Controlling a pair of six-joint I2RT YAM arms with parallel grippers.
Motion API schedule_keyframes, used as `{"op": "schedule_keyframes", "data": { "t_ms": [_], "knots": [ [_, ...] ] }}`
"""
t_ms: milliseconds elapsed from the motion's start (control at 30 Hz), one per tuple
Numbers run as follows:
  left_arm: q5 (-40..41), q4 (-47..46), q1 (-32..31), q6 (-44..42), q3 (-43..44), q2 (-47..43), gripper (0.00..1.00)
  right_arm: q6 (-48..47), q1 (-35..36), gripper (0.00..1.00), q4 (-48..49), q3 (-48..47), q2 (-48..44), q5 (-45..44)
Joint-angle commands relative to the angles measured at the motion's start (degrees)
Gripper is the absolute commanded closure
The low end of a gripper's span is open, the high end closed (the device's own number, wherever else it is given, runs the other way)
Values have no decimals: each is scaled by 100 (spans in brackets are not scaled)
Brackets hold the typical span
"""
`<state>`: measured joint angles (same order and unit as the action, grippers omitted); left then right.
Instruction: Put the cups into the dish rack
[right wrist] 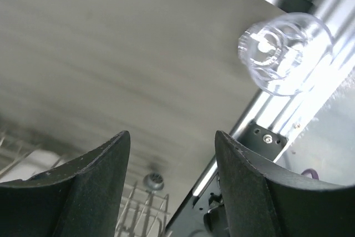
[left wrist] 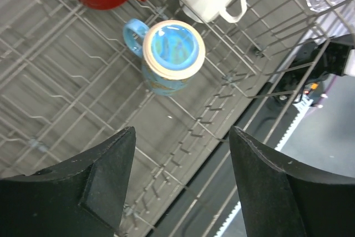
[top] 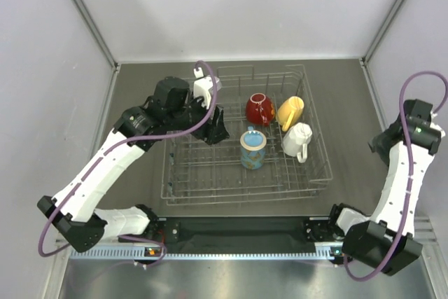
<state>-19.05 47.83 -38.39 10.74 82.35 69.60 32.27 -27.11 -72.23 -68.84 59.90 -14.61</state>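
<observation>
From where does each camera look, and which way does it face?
Top external: above and behind the robot, looking down at the dish rack; left arm and right arm show.
Left wrist: over the rack, looking down at the blue mug; the left fingers show.
Right wrist: outside the rack, looking at the table and clear glass; the right fingers show.
Shared: top and left wrist both show the blue mug.
</observation>
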Motion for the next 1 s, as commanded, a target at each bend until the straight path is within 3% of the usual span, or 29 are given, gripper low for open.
{"op": "schedule_keyframes", "data": {
  "t_ms": [0,233,567,733,967],
  "knots": [
    [226,-143,25,-468,-52,-210,25,289,-259,38,621,448,-557,-498],
    [182,-178,25,-468,9,-430,21,-923,-514,38,1351,907,-444,-182],
    [191,-160,16,-336,168,-404,21,-2646,-497,37,1878,845,136,-1491],
    [375,-73,7,-397,185,-421,20,-3470,-391,38,2081,942,198,-1185],
    [481,-72,7,-477,185,-430,20,-3930,-365,38,1967,1092,583,-921]
  ]
}}
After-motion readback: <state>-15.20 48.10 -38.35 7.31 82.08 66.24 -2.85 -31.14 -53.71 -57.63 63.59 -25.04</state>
